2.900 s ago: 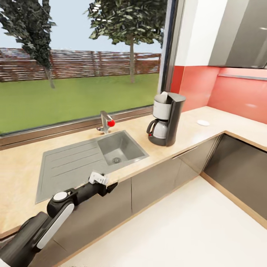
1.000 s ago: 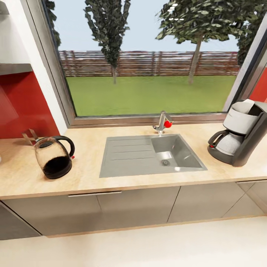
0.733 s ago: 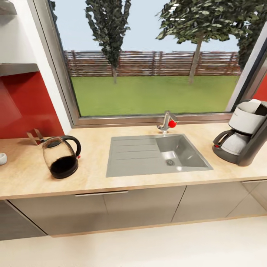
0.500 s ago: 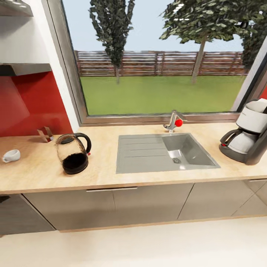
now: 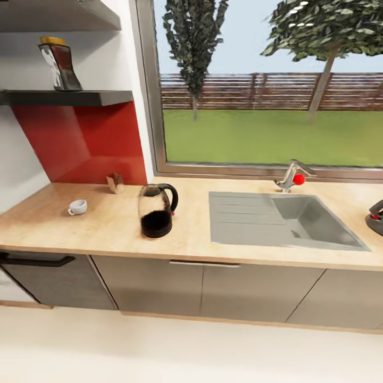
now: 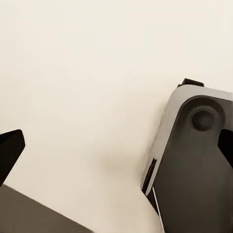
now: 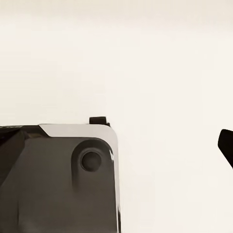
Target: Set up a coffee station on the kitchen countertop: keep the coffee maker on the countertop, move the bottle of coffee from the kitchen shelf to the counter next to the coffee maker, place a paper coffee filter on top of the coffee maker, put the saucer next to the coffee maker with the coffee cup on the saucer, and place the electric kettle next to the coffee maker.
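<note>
In the left wrist view a part of the robot's base (image 6: 191,165) shows: a flat, dark grey, almost black plate with a rounded corner and a lighter grey, bevelled edge. Near this corner there is a round sunken hole, like a place for a screw, and a small black tab stands out behind the corner. A black pointed fingertip (image 6: 9,153) shows at the border of this picture. In the right wrist view the same kind of plate (image 7: 58,179) shows, with a silver edge, a round hole and a small black tab, and a black fingertip (image 7: 226,144) at the border.
</note>
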`<state>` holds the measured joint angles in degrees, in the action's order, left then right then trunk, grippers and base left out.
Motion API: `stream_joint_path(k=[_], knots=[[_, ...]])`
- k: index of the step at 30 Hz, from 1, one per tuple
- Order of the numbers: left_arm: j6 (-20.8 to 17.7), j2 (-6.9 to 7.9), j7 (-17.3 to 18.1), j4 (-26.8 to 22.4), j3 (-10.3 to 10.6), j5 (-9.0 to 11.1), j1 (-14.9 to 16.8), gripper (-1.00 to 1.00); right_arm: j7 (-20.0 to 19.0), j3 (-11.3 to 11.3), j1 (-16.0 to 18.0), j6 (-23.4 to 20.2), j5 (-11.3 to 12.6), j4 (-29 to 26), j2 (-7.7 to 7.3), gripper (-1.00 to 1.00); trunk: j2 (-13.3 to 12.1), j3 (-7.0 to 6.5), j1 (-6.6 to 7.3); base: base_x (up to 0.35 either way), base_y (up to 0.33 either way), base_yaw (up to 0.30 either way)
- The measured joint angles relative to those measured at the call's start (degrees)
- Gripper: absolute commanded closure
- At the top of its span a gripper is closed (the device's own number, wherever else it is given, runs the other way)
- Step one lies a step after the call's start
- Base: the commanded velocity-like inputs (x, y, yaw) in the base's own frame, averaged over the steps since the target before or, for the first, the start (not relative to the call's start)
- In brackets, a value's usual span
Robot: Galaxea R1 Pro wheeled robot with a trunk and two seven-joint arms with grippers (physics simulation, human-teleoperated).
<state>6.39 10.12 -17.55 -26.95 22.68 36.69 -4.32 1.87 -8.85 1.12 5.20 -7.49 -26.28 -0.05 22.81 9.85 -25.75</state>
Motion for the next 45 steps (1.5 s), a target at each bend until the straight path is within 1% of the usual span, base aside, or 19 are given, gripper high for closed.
stream_joint_path(k=[13,23,31,45], knots=[[0.0,0.00,0.0,0.0,0.0,0.0,-0.1,-1.00,0.0,0.0,0.0,0.0,0.0,0.0,0.00,-1.00,0.0,0.00,0.00,0.065,0.338,0.278],[-0.1,-0.05,0.0,0.0,0.2,0.0,-0.1,-1.00,0.0,0.0,0.0,-0.1,0.0,0.0,0.00,-1.00,0.0,0.00,0.00,0.001,0.338,0.042],[-0.1,-0.02,0.0,0.0,0.2,0.0,0.0,-1.00,-0.2,0.0,0.0,-0.1,0.0,0.0,0.00,-1.00,0.0,0.00,0.00,0.000,0.338,-0.019],[-0.1,0.00,0.0,0.0,0.2,0.0,-0.1,-1.00,-0.3,0.0,0.0,-0.1,0.0,0.0,0.00,-1.00,0.0,0.00,0.00,0.007,0.338,-0.267]])
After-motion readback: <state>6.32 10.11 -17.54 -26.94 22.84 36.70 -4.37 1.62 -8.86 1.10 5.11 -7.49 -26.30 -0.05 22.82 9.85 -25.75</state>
